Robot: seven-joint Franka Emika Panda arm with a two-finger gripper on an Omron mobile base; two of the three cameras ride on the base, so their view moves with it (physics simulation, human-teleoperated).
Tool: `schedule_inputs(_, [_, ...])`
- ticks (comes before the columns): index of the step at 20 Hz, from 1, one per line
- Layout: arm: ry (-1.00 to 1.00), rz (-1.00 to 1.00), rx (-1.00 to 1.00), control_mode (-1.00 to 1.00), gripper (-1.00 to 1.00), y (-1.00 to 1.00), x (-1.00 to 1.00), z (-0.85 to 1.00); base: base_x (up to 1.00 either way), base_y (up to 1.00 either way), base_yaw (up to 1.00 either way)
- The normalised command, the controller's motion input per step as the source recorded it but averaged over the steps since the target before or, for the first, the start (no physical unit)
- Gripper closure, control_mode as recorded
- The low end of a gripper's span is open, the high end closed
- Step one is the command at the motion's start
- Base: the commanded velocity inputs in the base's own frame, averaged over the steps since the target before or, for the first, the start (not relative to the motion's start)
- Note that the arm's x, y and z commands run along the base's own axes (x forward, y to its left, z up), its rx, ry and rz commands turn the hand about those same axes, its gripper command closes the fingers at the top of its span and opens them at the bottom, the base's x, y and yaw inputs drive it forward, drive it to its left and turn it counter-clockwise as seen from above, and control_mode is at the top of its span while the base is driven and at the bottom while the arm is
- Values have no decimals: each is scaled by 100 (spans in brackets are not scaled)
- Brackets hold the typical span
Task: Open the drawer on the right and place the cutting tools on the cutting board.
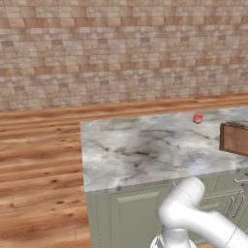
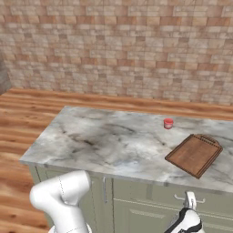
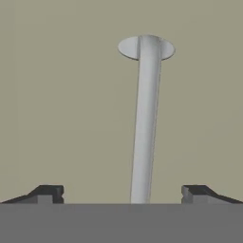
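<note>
Drawer handle (image 3: 146, 123), a pale bar on the green front below the table (image 2: 113, 141), runs lengthwise straight ahead, centred between the wide-open gripper (image 3: 122, 192) fingertips, unclasped.

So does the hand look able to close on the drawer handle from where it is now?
Probably yes. In the hand view the silver drawer handle runs between the open hand's two fingertips, with only the cabinet front behind it and nothing blocking.
</note>
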Motion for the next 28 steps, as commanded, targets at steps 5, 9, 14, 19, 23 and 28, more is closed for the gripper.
schedule_inputs(5, [-1,0,0,-100,100,0,0,0,0,0,0])
schedule_inputs(9, [0,0,0,-100,100,0,0,0,0,0,0])
schedule_inputs(14, [0,0,0,-100,100,0,0,0,0,0,0])
schedule_inputs(19, [0,0,0,-100,100,0,-13,0,0,0,0])
schedule_inputs(23, [0,0,0,-100,100,-8,-46,-2,0,0,0])
schedule_inputs(28, [0,0,0,-100,100,-15,-60,-5,0,0,0])
